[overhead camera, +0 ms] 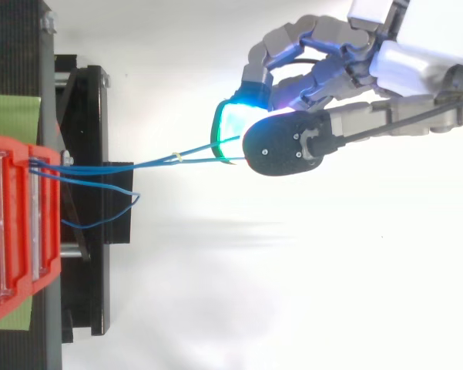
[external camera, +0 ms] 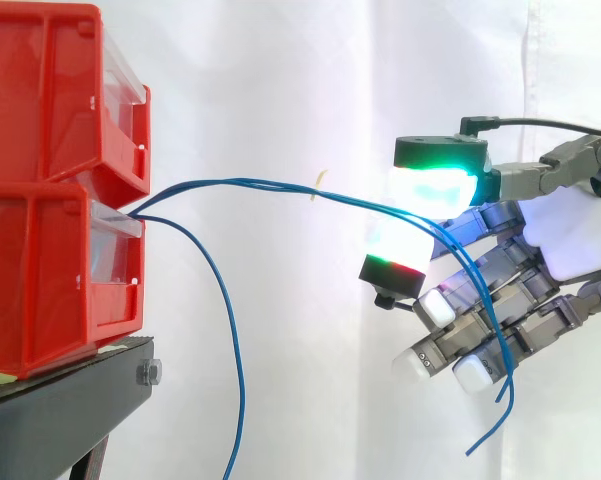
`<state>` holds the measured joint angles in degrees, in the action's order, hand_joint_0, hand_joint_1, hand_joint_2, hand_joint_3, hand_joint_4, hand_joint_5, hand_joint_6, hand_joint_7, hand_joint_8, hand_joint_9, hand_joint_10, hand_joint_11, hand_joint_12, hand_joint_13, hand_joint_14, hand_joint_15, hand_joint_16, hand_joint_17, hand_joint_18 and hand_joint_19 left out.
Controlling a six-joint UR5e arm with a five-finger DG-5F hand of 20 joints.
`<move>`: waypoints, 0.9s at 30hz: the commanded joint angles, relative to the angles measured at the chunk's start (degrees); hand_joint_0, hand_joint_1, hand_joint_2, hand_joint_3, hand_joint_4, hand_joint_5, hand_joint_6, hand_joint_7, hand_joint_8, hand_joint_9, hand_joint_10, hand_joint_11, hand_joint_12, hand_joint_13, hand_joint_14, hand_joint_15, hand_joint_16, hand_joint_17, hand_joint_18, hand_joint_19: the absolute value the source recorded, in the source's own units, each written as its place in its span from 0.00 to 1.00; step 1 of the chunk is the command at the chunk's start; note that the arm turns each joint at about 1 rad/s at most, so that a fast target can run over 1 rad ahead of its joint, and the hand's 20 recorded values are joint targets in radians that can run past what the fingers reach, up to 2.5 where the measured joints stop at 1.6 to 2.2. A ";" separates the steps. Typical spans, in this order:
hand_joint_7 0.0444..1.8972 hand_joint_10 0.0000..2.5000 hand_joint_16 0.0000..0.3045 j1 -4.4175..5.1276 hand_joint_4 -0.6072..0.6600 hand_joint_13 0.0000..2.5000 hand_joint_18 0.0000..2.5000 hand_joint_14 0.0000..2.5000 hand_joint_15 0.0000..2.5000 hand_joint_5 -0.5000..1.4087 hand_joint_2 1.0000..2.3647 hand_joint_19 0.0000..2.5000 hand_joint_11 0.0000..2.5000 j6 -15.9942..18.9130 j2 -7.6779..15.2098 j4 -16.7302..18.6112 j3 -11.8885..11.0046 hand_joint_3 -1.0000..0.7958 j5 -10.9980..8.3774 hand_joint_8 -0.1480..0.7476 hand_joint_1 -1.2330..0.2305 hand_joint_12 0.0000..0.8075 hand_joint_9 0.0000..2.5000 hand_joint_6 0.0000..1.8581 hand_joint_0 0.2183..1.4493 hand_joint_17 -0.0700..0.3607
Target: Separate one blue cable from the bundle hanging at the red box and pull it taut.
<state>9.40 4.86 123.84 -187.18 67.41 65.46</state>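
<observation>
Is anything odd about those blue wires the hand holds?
Yes: two blue cables, not one, run from the lower red bin into the pinch of the hand, their loose ends dangling below it. A third cable hangs free.

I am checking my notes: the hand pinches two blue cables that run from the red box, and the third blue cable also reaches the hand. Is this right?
Not quite. The third blue cable does not reach the hand; in the side view it hangs loose from the red box. The rest holds: the hand pinches two blue cables from that box.
</observation>
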 commanded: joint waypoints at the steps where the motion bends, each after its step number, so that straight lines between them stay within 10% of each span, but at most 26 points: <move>1: 0.50 0.01 0.15 0.00 0.44 0.22 0.24 0.00 0.11 0.14 0.01 0.19 0.34 0.15 0.00 -0.02 0.00 0.36 -0.07 0.46 0.34 0.40 0.34 0.49 0.39 0.40; 11: 0.59 0.01 0.15 0.18 0.39 0.24 0.24 0.00 0.11 0.16 0.02 0.19 0.35 0.24 0.08 -0.02 0.00 0.50 -0.15 0.50 0.34 0.41 0.40 0.50 0.35 0.41; 20: 0.56 0.01 0.15 0.18 0.41 0.25 0.24 0.00 0.11 0.15 0.02 0.17 0.38 0.95 0.00 -0.73 0.00 0.43 -0.68 0.49 0.35 0.41 0.38 0.50 0.37 0.40; 27: 0.55 0.00 0.13 0.18 0.39 0.33 0.24 0.01 0.24 0.15 0.02 0.15 0.62 1.03 0.00 -0.82 0.00 0.44 -0.68 0.45 0.34 0.41 0.27 0.50 0.38 0.38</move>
<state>9.58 5.87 123.84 -187.95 67.41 64.79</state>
